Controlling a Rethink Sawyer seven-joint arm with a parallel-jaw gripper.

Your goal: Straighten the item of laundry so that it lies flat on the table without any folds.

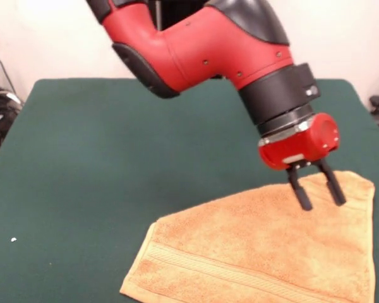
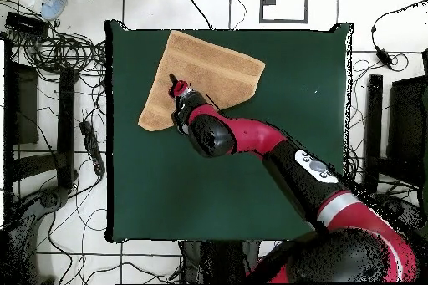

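The soft orange-tan terry towel point(image 1: 265, 252) lies at the lower right of the front view, on the dark green cloth-covered table point(image 1: 82, 158); limp and light, it seems doubled over, so pinch a folded corner. Above its upper part, the red-and-black gripper point(image 1: 322, 201) hangs with fingers spread, holding nothing.

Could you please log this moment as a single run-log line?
end effector: open, over towel's far edge | towel: not square, one corner apparently folded | table: green | task: unfinished
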